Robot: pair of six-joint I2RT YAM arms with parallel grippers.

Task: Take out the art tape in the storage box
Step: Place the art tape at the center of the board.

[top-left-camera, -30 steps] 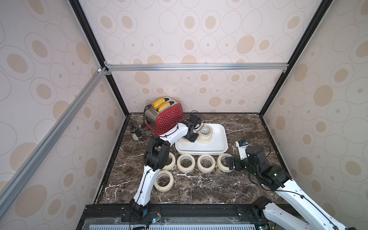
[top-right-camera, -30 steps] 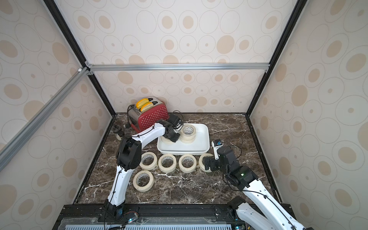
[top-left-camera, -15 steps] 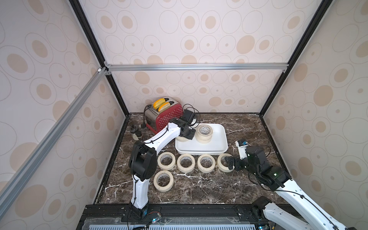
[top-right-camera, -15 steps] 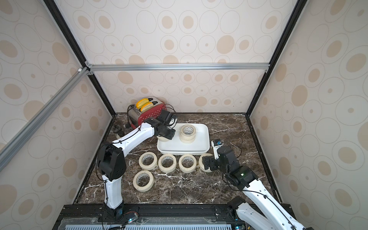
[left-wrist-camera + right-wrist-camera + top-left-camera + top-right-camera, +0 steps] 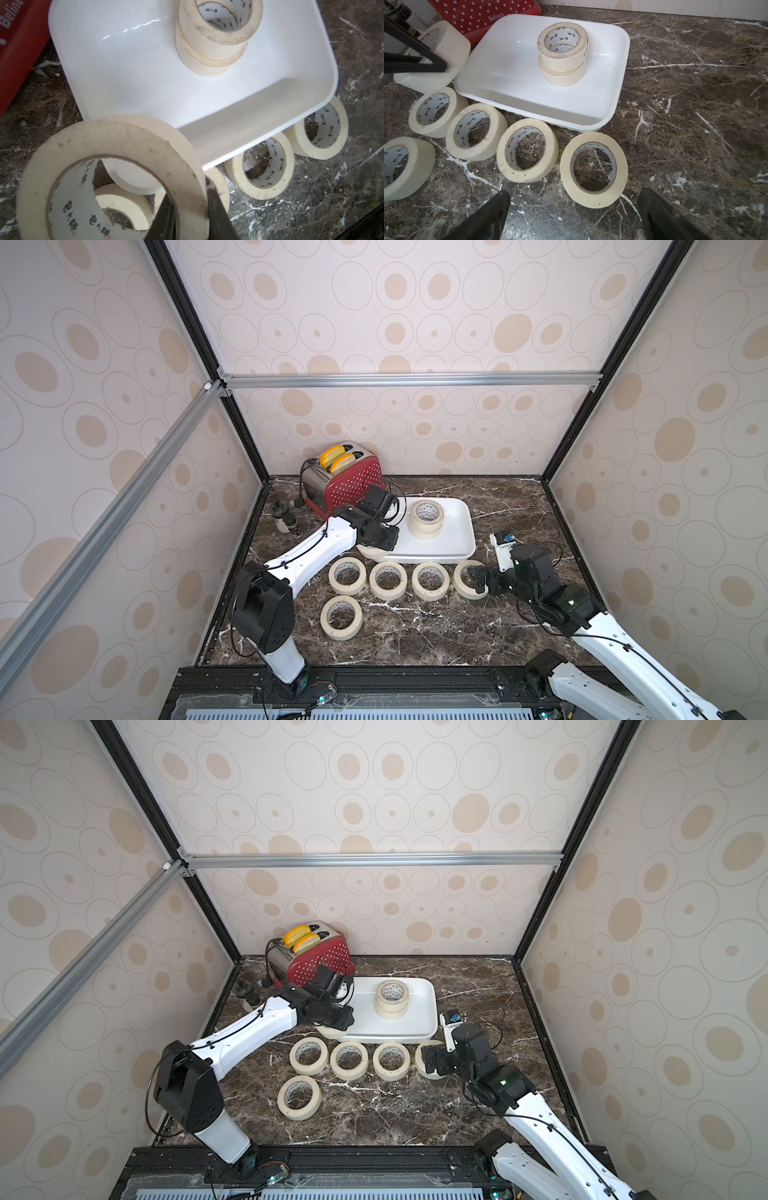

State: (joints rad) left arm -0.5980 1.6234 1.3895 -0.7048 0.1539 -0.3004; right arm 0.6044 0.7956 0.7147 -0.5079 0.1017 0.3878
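Note:
The white storage box [image 5: 455,541] [image 5: 419,1017] [image 5: 512,68] sits mid-table with a stack of two art tape rolls [image 5: 427,519] [image 5: 392,999] [image 5: 207,54] [image 5: 562,62] inside. My left gripper [image 5: 376,546] [image 5: 190,200] is shut on the wall of another roll [image 5: 114,141] [image 5: 446,54], held over the box's near left corner. Several rolls [image 5: 389,580] [image 5: 350,1060] lie flat on the marble in front of the box. My right gripper [image 5: 478,578] [image 5: 575,195] stands open just short of the rightmost roll [image 5: 593,170], holding nothing.
A red polka-dot toaster [image 5: 349,485] [image 5: 316,961] stands at the back left, close to the box and the left arm. Small jars [image 5: 286,519] stand left of it. Patterned walls close in three sides.
My left arm pulled back from inside the box to its near left corner, with a roll in its jaws. Its elbow swung left. The right arm stayed still.

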